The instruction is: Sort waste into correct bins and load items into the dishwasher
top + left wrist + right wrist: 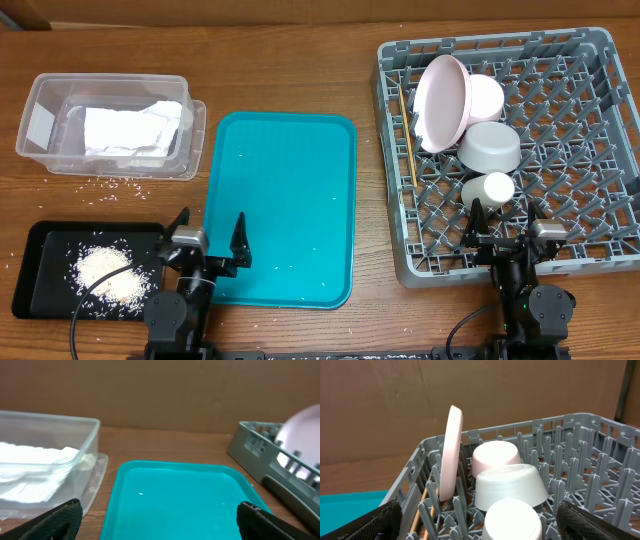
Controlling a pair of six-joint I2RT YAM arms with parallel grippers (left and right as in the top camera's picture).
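As napkins (pixel 135 130) fill tub (pixel 40 125), rice (pixel 108 273) on tray (pixel 45 250)

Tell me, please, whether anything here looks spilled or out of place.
Yes. Loose rice grains lie scattered on the wooden table between the clear tub and the black tray, outside the tray that holds the rice heap. A few white specks also dot the teal tray.

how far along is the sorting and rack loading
Looks done: crumpled white paper napkins in the clear plastic tub, white rice heap on the flat black tray; pinkish round plate, pale pink bowl, grey-green bowl, small white cup and wooden chopsticks in the grey plastic dish rack. In hand: nothing; left gripper and right gripper are open. Left: stray rice grains on the wooden table.
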